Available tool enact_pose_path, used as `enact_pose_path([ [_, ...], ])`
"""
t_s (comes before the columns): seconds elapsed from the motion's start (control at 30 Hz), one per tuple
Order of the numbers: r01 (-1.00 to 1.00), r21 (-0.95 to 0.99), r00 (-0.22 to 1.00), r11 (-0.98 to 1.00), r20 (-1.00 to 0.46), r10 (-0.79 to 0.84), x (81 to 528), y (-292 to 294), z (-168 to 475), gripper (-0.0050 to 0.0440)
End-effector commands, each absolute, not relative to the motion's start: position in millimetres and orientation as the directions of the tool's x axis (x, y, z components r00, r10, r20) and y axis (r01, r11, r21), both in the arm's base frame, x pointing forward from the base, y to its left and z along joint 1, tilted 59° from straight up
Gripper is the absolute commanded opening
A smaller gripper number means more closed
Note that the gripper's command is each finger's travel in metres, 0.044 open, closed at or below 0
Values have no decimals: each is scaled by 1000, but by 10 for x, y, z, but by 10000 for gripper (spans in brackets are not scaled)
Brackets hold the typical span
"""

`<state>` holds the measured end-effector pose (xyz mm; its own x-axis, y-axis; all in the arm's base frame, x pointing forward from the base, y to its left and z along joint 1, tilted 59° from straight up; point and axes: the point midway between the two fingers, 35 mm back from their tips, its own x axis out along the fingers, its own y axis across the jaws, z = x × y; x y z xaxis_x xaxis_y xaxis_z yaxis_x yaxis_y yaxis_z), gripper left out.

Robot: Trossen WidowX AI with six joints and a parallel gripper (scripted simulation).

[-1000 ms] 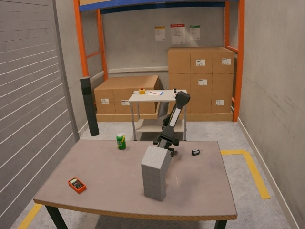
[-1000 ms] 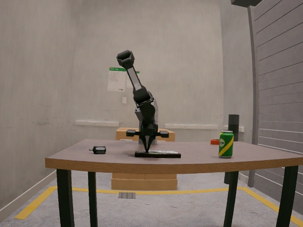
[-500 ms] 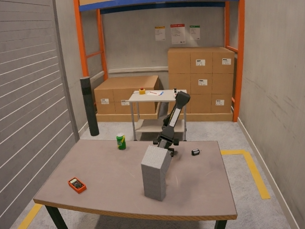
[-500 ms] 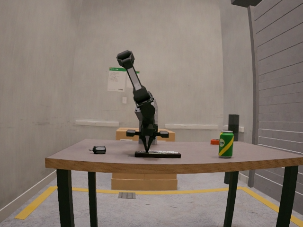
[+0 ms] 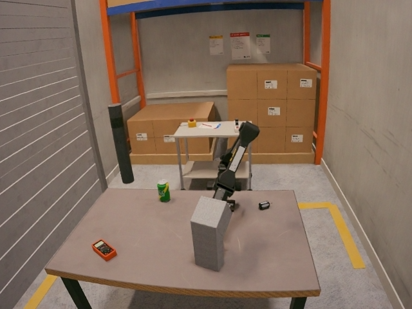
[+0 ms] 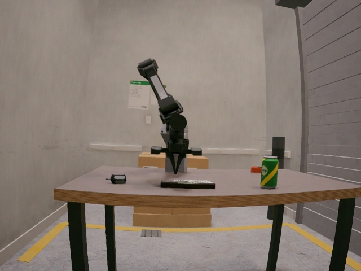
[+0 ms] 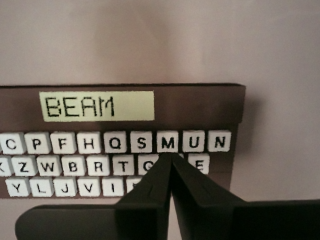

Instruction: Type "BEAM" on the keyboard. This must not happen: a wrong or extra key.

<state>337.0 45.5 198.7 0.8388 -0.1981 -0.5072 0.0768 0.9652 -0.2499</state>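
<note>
Flat dark keyboard (image 7: 120,140), display "BEAM"

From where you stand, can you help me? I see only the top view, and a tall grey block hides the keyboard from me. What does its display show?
Observer: In the wrist view the display on the keyboard reads BEAM.
Operator: Is the gripper touching a key?
Observer: From the exterior view the gripper hangs above the keyboard with a gap under its tip; its fingers are shut and hold nothing.
Operator: Which key is nearest to the tip?
Observer: In the wrist view the tip points at the M key.
</note>
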Motion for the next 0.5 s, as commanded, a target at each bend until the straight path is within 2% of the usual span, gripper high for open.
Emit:
enact_pose_path([
  [0.0,81,-245,841,966,-504,-198,3355,494,1969,-50],
  [0.23,78,-250,834,965,-515,-200,3225,1096,1404,-50],
  [0.47,78,-249,838,965,-509,-199,3191,1189,1345,-50],
])
